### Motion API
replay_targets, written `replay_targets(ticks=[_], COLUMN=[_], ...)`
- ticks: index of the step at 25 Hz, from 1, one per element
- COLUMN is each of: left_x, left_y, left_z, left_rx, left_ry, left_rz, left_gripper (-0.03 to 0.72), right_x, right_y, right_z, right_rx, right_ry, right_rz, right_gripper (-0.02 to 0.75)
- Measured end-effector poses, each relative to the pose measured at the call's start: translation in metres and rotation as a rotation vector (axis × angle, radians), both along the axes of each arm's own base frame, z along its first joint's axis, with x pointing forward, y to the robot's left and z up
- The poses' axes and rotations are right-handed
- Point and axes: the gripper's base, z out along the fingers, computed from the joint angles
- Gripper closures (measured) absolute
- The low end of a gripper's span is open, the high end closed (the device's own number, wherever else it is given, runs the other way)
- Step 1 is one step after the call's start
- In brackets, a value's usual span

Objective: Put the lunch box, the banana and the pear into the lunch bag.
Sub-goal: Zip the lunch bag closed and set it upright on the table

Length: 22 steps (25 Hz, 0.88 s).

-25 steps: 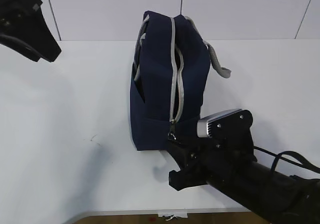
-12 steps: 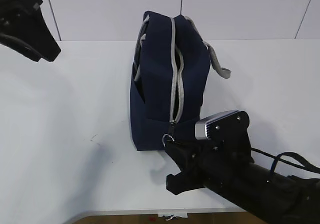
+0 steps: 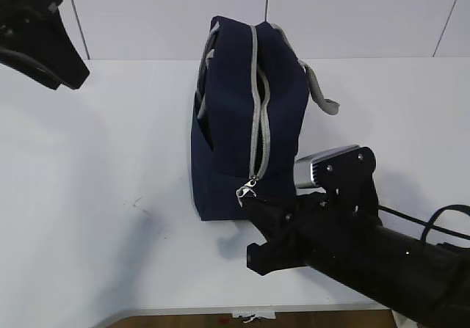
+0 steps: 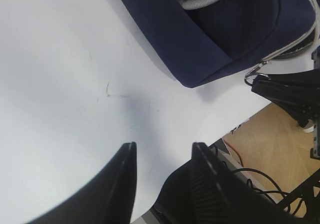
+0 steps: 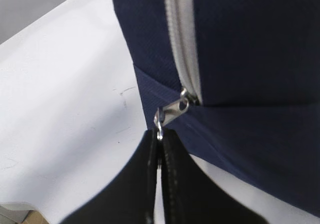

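One lunch bag (image 3: pixel 246 115) stands on the white table (image 3: pixel 95 196), near its middle, with the grey zipper (image 3: pixel 258 108) running over the top and down the near end. The right gripper (image 5: pixel 160 151) has its fingers pressed together on the metal ring pull (image 5: pixel 159 124) at the low end of the zipper. The left gripper (image 4: pixel 162 159) hangs apart over bare table, fingers spread and holding nothing. I judge that the bag is soft and light, so it may slide or fold when pulled; the small pull is the correct place to hold. I count one bag and two grey handles (image 3: pixel 319 86); no lunch box, banana or pear is visible.
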Motion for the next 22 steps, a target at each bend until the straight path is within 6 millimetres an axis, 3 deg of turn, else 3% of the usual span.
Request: replay_targets(ticks=[14, 22], left_x=[0.000, 0.000], left_y=[0.000, 0.005], left_z=[0.000, -0.009], left_rx=[0.002, 0.075], left_ry=[0.000, 0.003], left_rz=[0.001, -0.001], left_gripper=[0.411, 0.411], right_x=[-0.013, 0.002], right_y=[-0.011, 0.001], right_z=[0.050, 0.080], right_rx=[-0.010, -0.071], right_ry=[-0.033, -0.030], right_rz=[0.005, 0.020], right_gripper=[0.747, 0.747])
